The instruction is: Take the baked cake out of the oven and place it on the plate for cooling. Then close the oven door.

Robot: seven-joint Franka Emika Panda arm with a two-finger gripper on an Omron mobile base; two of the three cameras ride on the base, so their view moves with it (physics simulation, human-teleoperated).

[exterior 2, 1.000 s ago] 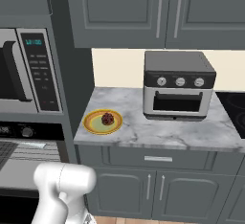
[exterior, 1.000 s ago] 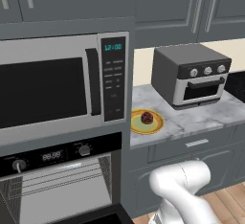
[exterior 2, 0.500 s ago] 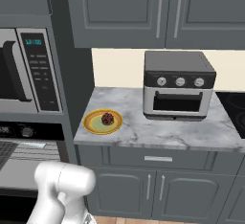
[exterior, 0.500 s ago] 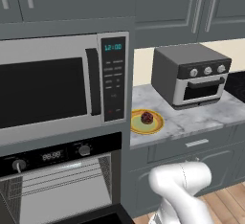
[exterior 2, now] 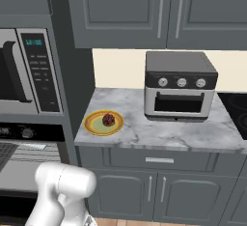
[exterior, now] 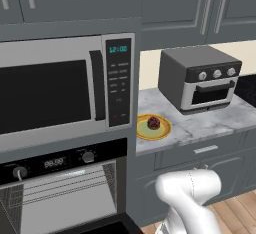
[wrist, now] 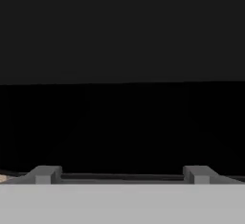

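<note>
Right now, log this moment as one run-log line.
cake: on plate | oven: open, racks bare | gripper: open, holding nothing, facing dark surface | left: close oven door

Even, flat rendered light in both base views, sharp throughout; the hand view is nearly black.

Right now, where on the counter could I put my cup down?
The marble counter is bare between the plate holding the cake and the toaster oven, and along the front edge. It is crowded at the left corner and under the toaster oven.
</note>
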